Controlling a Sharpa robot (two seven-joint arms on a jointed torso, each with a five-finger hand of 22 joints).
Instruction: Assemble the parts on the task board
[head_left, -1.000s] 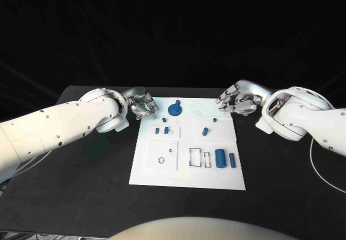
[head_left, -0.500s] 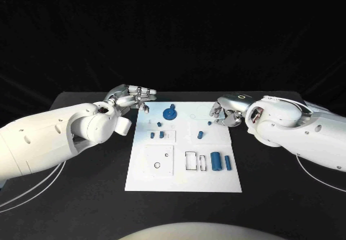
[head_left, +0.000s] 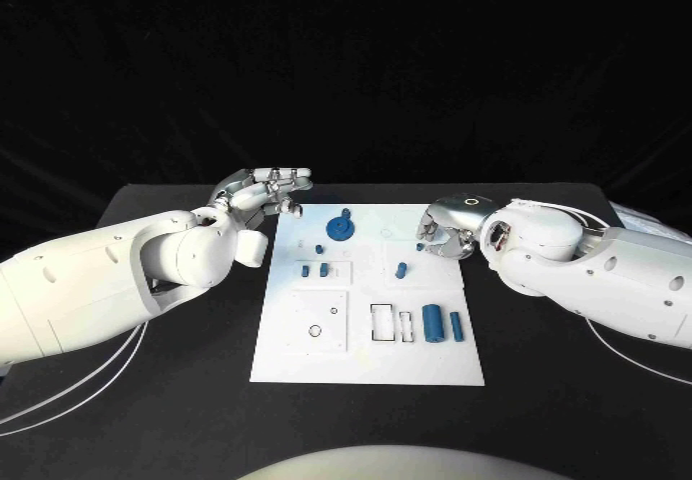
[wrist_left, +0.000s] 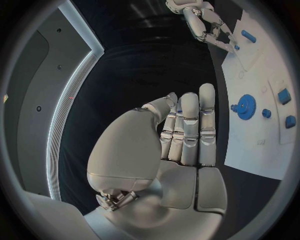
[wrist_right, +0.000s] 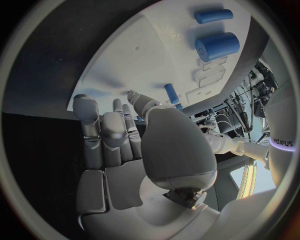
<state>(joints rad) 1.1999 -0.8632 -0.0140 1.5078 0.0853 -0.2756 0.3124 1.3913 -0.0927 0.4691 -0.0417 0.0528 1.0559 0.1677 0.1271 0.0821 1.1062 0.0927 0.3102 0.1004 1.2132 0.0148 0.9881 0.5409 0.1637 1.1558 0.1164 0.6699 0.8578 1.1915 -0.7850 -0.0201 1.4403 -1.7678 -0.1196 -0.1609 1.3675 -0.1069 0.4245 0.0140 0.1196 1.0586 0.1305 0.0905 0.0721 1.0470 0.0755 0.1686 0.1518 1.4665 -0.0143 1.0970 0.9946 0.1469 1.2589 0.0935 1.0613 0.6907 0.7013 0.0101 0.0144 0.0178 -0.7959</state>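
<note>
Fig.: you see the task board (head_left: 289, 360) lying flat mid-worktop (head_left: 144, 400), w/ its blue parts spread over it. Far end: a blue gear (head_left: 340, 227) on the board, also seen from the left wrist cam (wrist_left: 246, 106). Mid-board: two small blue pegs (head_left: 315, 270) side by side, and a short blue pin (head_left: 401, 269) to their right, apart from them. Near end, right side: a thick blue cylinder (head_left: 433, 323) w/ a thinner blue rod (head_left: 456, 324) just beside it; both lie along the board, next to empty rectangular slots (head_left: 385, 322). The right wrist cam shows the same pair, cylinder (wrist_right: 217, 46) and rod (wrist_right: 213, 16), well clear of the hand. Left hand (head_left: 264, 193) hovers off the board's far-left corner, above the worktop; its fingers (wrist_left: 190, 125) are straight and close together, holding nothing, not touching board or parts. Right hand (head_left: 451, 226) sits at the board's far-right edge; its fingers (wrist_right: 103, 130) are curled, slightly apart, thumb raised beside them, nothing held. You can't tell whether the right fingertips touch the board surface. Two round, dark-edged holes are in the square plate at the board's near-left.
</note>
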